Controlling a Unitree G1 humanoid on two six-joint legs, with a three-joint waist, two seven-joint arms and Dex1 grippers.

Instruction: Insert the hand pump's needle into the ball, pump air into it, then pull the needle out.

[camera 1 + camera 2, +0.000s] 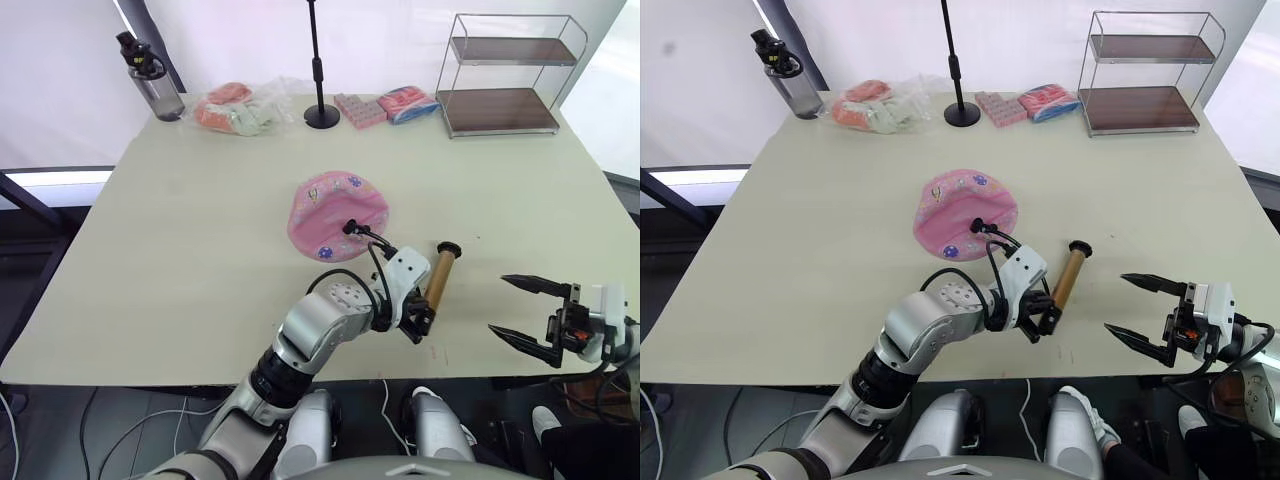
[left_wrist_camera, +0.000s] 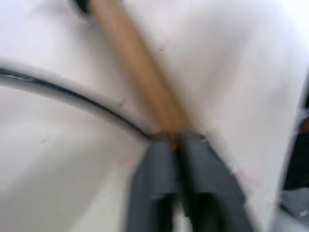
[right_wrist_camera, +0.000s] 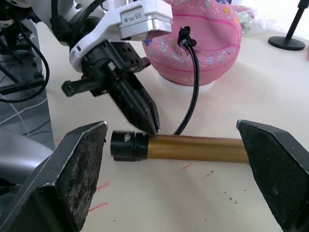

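Note:
A pink, partly deflated ball sits mid-table. The hand pump, a bronze barrel with black end caps, lies on the table just right of it. Its thin black hose curves up to a black fitting seated against the ball. The needle's pin is hidden there. My left gripper is shut, its fingertips resting on the barrel beside the near black cap. My right gripper hangs open to the pump's right, near the table's front edge, with nothing between its fingers.
Along the table's back edge stand a water bottle, a black stand with a round base, soft packets and a wire two-shelf rack. The table's front edge runs close to both grippers.

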